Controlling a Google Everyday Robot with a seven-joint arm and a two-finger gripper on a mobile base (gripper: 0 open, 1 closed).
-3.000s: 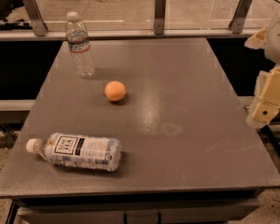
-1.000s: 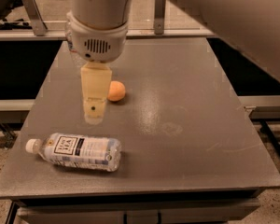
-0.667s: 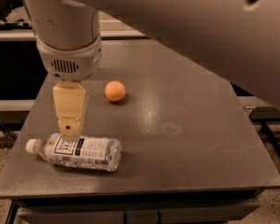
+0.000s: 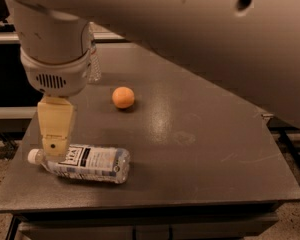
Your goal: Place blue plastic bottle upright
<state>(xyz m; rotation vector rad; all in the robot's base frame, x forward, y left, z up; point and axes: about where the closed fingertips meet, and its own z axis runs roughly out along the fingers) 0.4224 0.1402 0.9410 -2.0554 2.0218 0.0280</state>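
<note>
Dim warm overhead light. Soft glare on table (image 4: 162, 121) centre. Gripper (image 4: 53, 145) hangs lit above blue plastic bottle (image 4: 90, 163) cap end; short shadows beneath bottle.

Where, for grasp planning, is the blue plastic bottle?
The blue plastic bottle lies front-left on the table in the camera view, gripper at its cap end.

Blue plastic bottle (image 4: 92, 164) sideways by pincer (image 4: 54, 145)

I'm seeing the cream-yellow gripper (image 4: 53, 146) hanging under its off-white wrist near the worktop's left edge, over the blue plastic bottle (image 4: 90, 164), which is showing clear plastic, a white cap and a white label with dark print. An orange ball (image 4: 123, 97) is glowing against the dark grey worktop (image 4: 215, 149).
</note>
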